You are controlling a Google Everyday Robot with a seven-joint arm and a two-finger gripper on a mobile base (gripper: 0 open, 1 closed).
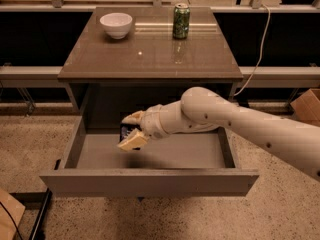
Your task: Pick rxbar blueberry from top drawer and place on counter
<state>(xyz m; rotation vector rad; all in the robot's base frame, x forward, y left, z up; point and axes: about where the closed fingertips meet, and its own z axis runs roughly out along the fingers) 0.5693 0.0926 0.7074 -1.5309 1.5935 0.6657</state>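
Note:
The top drawer (150,182) stands pulled out below the counter (150,54). My gripper (131,130) reaches in from the right and hangs over the left part of the drawer, a little above its floor. Its cream fingers (133,141) are shut on the rxbar blueberry (125,130), a small dark navy bar held between them. Most of the bar is hidden by the fingers. The white arm (240,124) crosses over the drawer's right side.
A white bowl (116,24) and a green soda can (181,20) stand at the back of the counter. A cardboard box (307,106) sits on the speckled floor at the right. A cable (257,49) hangs by the counter's right edge.

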